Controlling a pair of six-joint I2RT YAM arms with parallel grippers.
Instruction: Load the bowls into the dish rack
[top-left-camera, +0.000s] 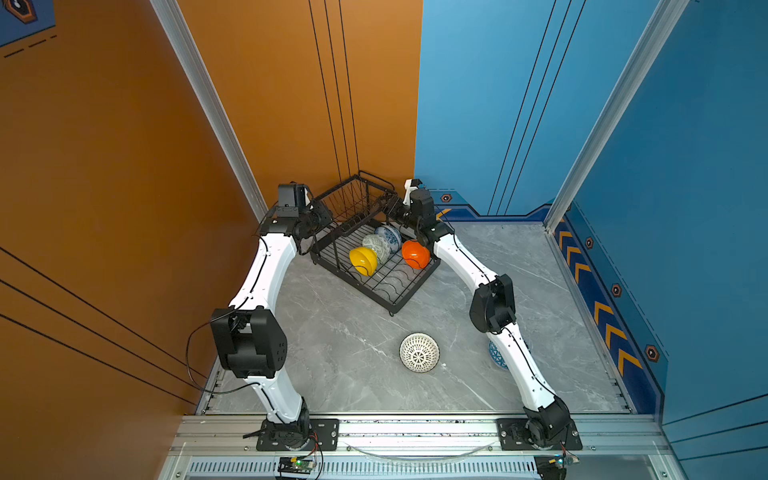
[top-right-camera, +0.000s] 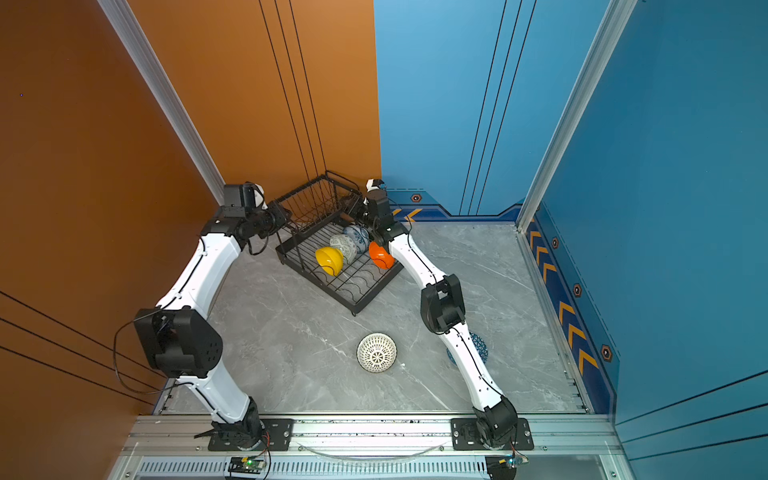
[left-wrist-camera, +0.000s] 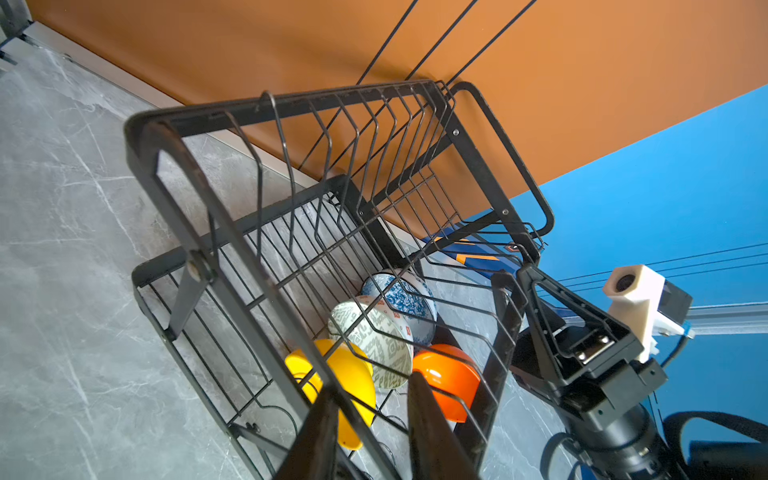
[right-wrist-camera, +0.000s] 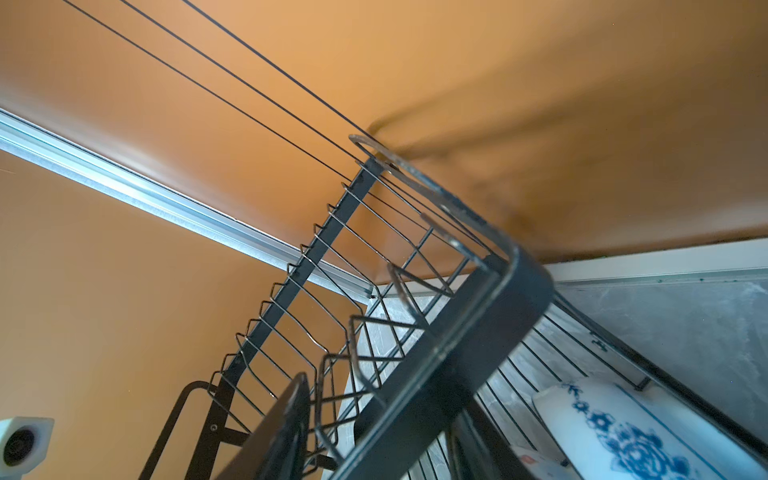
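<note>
**Bimanual hold on the rack.** The dish rack (top-left-camera: 386, 286) sits skewed at twelve o'clock on the tabletop (top-left-camera: 332, 332). Four bowls lean on edge between its dividers: the yellow bowl (top-left-camera: 363, 260), pale green bowl (top-left-camera: 377, 247), floral bowl (top-left-camera: 388, 236) and orange bowl (top-left-camera: 415, 253). The white lattice bowl (top-left-camera: 419, 352) waits at the rack's six o'clock, with the blue triangle bowl (top-left-camera: 496, 353) at its three o'clock. The left gripper (left-wrist-camera: 374, 386) and right gripper (left-wrist-camera: 515, 276) straddle the raised basket's rim at nine and three o'clock. We judge this is to reposition the rack, but cannot tell whether either has clamped.
</note>
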